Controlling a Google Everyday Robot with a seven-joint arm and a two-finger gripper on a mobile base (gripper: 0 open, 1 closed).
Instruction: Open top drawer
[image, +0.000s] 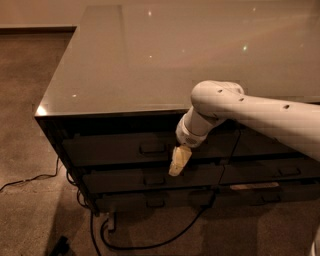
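Three dark glossy drawer fronts stack one above another at the left end of a low cabinet. The uppermost is the top drawer (110, 150), a wide, shallow panel directly under the overhanging edge of the smooth grey-beige reflective cabinet top (150, 60). Its front is nearly black and faintly shiny, and it carries one small horizontal bar handle (152, 148) at about the middle. The panel appears to lie in line with the fronts below it, so the drawer looks closed.

The white, rounded robot arm (250, 112) reaches in from the right across the cabinet's front edge and bends down at the wrist. The pale yellowish gripper (179, 161) hangs from it, pointing down and slightly left. It is in front of the top drawer's lower right part, just right of and a little below the bar handle, with its tip over the seam to the second drawer (125, 179). The gripper is open; whether it touches the panel cannot be told.

A black cable (150, 244) loops over the brown carpet (25, 125) below the cabinet.
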